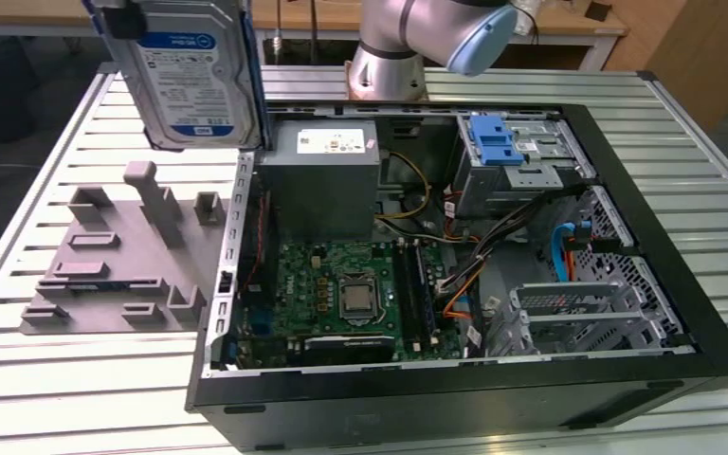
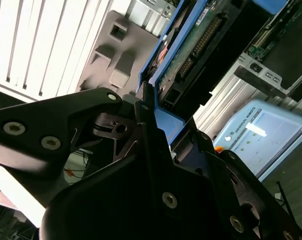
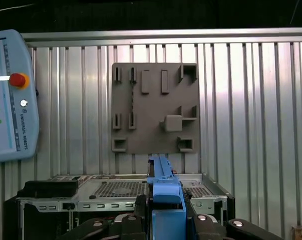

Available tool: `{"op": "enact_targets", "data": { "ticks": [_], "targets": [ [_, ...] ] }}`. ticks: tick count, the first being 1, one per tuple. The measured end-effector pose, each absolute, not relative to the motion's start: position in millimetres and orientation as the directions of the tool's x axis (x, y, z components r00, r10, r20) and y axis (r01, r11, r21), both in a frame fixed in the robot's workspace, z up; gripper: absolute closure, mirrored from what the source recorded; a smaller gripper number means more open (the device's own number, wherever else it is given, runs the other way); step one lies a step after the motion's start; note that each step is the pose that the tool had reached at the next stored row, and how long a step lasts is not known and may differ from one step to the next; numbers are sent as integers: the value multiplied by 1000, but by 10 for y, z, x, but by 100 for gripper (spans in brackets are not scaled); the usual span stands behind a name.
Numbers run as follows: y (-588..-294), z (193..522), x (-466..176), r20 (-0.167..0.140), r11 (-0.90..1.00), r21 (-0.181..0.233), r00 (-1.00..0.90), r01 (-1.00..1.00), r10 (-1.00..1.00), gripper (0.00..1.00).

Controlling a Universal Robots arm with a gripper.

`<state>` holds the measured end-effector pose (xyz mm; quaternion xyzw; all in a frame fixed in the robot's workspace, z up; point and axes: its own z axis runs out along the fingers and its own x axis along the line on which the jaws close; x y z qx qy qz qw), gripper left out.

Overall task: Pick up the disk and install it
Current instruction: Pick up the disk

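Silver blue-framed hard drive point(image 1: 193, 76) aloft, claw point(image 2: 163, 117) grasping it.
A thin edge hold could slip, dropping it onto the slatted tabletop point(image 1: 86, 379).

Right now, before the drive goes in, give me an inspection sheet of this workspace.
Surface: white slatted metal table.
Job's things: silver rectangular hard disk with blue-and-white label and blue plastic frame, held in the air, roughly upright; open black metal computer case, lying on the table.
Clutter: grey plastic fixture plate, beside the case.
Gripper: jaws shut on the disk's frame.
Cables: blue cable and mixed wires inside the case.
Surroundings: light-blue teach pendant.
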<state>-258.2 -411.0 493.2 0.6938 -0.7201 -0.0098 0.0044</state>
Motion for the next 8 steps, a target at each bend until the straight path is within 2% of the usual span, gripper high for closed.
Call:
{"op": "enact_targets", "data": {
  "ticks": [8],
  "targets": [
    [-4149,4932,-2272,-7,37,21,-38,-999,-999,64]
  ]
}}
